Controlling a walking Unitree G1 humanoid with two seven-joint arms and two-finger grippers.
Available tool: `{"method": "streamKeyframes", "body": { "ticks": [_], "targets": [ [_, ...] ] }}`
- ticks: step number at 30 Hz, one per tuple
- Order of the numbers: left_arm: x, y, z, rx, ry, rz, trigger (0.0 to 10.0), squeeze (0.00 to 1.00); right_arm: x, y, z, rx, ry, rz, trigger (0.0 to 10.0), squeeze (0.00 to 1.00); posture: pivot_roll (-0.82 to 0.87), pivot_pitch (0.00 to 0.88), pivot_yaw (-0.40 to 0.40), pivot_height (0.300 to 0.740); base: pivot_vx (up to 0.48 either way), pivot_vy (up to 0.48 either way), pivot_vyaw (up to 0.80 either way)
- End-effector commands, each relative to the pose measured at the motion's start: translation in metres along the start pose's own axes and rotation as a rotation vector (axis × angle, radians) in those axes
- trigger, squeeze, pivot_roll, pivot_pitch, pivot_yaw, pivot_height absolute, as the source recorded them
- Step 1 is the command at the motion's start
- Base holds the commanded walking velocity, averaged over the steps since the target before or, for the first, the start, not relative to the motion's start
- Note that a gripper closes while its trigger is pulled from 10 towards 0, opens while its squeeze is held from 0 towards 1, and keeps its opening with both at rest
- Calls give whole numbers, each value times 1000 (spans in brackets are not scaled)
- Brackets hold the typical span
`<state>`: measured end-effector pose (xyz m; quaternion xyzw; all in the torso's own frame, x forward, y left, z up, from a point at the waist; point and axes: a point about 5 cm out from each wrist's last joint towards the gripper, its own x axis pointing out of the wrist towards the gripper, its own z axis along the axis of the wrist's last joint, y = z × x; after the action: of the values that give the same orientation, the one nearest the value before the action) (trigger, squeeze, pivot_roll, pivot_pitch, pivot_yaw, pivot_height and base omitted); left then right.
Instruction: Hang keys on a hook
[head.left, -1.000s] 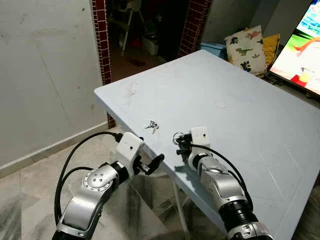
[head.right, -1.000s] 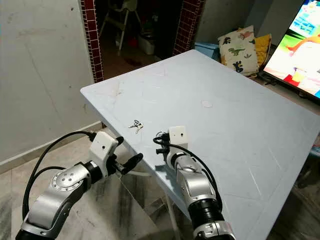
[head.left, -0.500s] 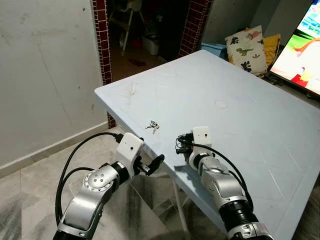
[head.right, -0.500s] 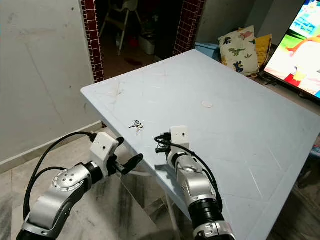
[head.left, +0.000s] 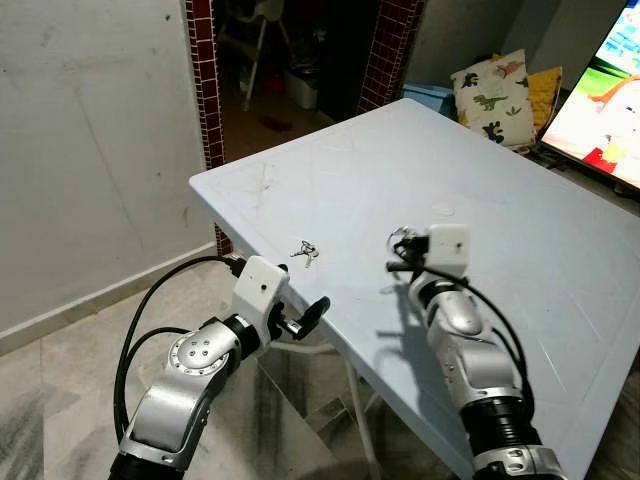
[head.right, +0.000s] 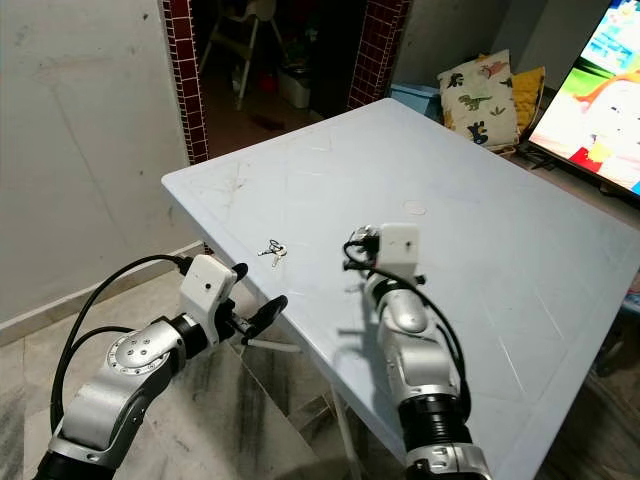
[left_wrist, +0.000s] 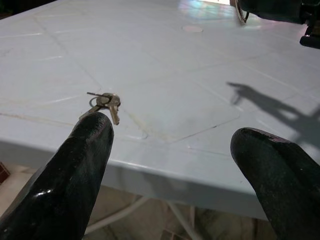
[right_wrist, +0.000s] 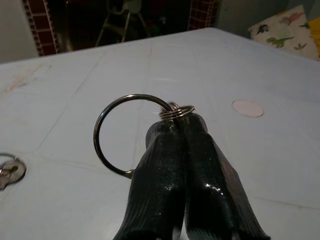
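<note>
Hovering above the pale blue table (head.left: 520, 250), the right gripper (right_wrist: 182, 131) is pinching a metal key ring (right_wrist: 117, 132) between its closed fingers. A small bunch of keys (head.left: 306, 251) is lying on the table near its front edge — just ahead of the left gripper (left_wrist: 175, 160), whose fingers are standing wide apart, holding nothing.
</note>
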<state>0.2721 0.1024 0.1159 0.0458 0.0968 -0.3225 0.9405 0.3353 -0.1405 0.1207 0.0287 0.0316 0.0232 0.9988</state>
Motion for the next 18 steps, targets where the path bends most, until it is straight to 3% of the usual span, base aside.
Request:
{"method": "streamKeyframes", "body": {
  "ticks": [1,7,9,10,11,12,13,18],
  "targets": [
    [3,0,3,4,-12,3,10000,0,-2,-7,6,2,-27,-27,0,0,72,0,-124,740,0,0,0],
    [3,6,6,14,-31,53,10000,0,-8,-4,7,44,-17,-22,0,0,76,0,-125,740,0,0,0],
    [-1,17,10,22,-65,145,10000,0,-13,3,10,59,-21,-2,0,0,79,0,-127,740,0,0,0],
    [-3,21,12,24,-81,185,10000,0,-15,7,11,67,-26,9,1059,0,79,0,-127,740,0,0,0],
    [-5,24,13,26,-90,210,10000,0,-16,9,11,72,-29,16,1059,0,79,0,-127,740,0,0,0],
    [-6,26,14,25,-98,230,10000,0,-18,11,12,77,-32,22,3255,0,78,0,-131,740,0,0,0],
    [-9,32,14,27,-107,282,10000,0,-22,14,14,67,-43,32,10000,0,79,0,-131,740,0,0,0],
    [-20,45,15,57,-120,408,10000,0,-34,17,20,91,-87,40,10000,0,78,0,-133,740,0,0,0]
  ]
}}
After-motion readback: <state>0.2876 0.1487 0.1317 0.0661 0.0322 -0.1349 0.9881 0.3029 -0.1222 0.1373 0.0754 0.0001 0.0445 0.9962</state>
